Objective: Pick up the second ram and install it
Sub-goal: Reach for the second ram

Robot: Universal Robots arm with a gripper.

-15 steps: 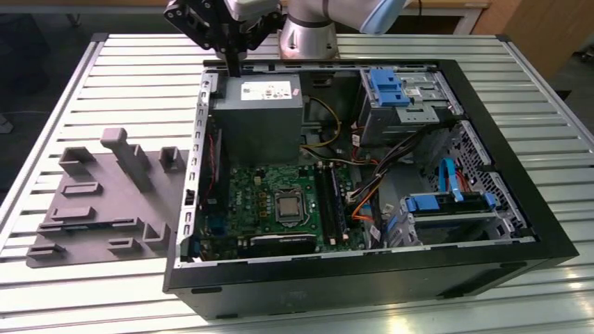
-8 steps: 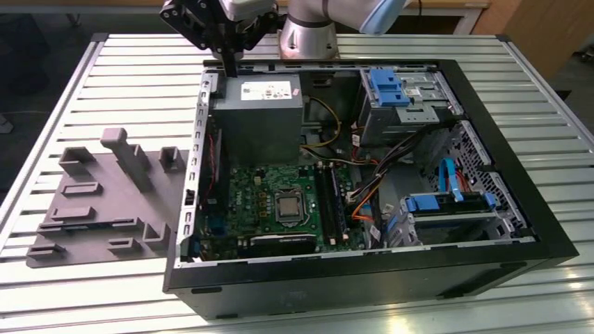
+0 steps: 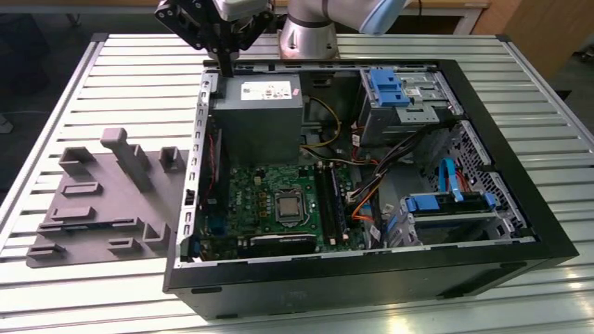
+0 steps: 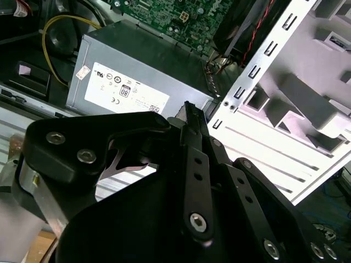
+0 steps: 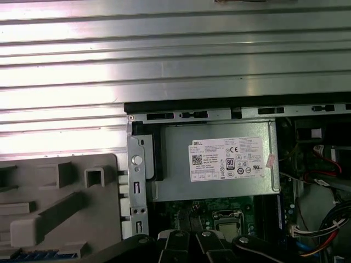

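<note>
Second ram, a thin blue-green board stick (image 5: 34, 255): I read it as lying in the grey moulded plastic tray (image 3: 111, 209), beyond the case wall from the grey metal power-supply box (image 3: 255, 118). The black pincer (image 3: 225, 73) is closed and looks empty, hanging over that box's corner. Pick-up not begun. A grasp needs it opened and squared to the stick.

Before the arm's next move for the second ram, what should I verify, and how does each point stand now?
1. Gripper empty: ok, shut on nothing.
2. Gripper at the tray: not ok, it hangs by the power supply.
3. Second ram located: cannot tell; a blue strip on the tray may be it.
4. Free slot on the motherboard: cannot tell.
5. Case open: ok.
</note>
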